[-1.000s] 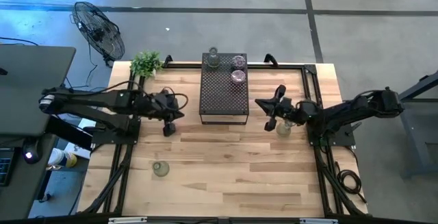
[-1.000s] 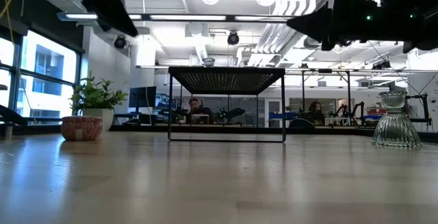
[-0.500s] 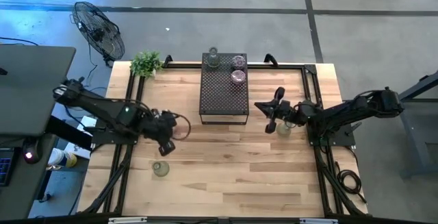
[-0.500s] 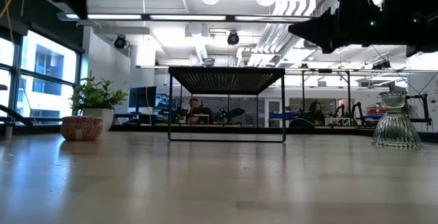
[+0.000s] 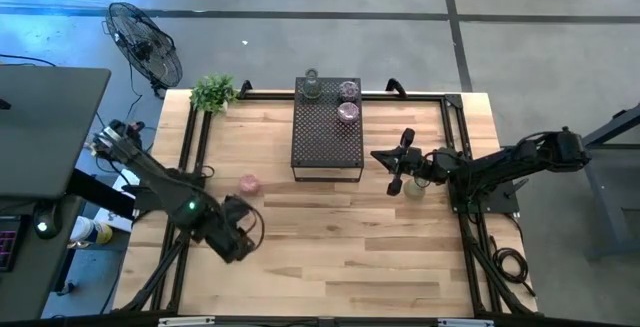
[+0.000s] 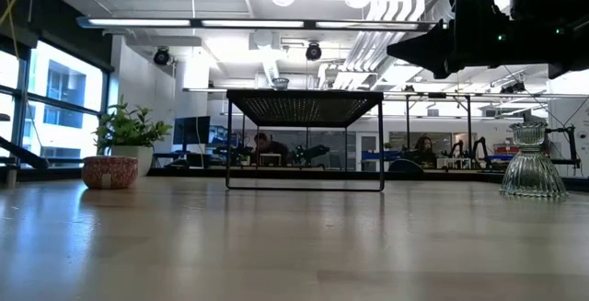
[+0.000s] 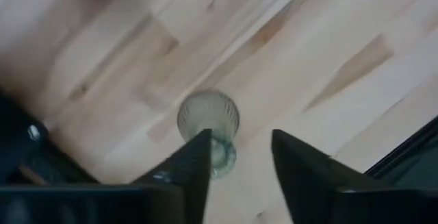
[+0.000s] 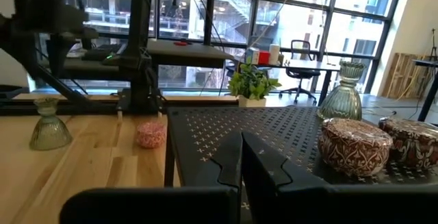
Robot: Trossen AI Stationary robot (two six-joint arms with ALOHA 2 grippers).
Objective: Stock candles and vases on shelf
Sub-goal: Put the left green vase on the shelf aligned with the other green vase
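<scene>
The black shelf (image 5: 327,127) stands at the table's far middle. On its top stand one vase (image 5: 311,87) and two candles (image 5: 348,90) (image 5: 347,111). A pink candle (image 5: 248,182) stands on the table left of the shelf. My left gripper (image 7: 239,162) is open and hangs above a clear vase (image 7: 209,125) that stands on the table near the near left. It touches nothing. My right gripper (image 8: 241,159) is shut and empty, right of the shelf and pointing at it. A third vase (image 5: 415,185) stands on the table beside the right arm.
A leafy potted plant (image 5: 213,92) stands at the table's far left corner. A black frame (image 5: 450,107) runs along the table's edges. A fan (image 5: 145,47) stands on the floor beyond the far left. Bare wood lies in the near middle (image 5: 350,247).
My left gripper has gone from beside the shelf's left side toward the table's near edge and now hangs over the vase at the near left. The pink candle now shows on the table where the gripper was.
</scene>
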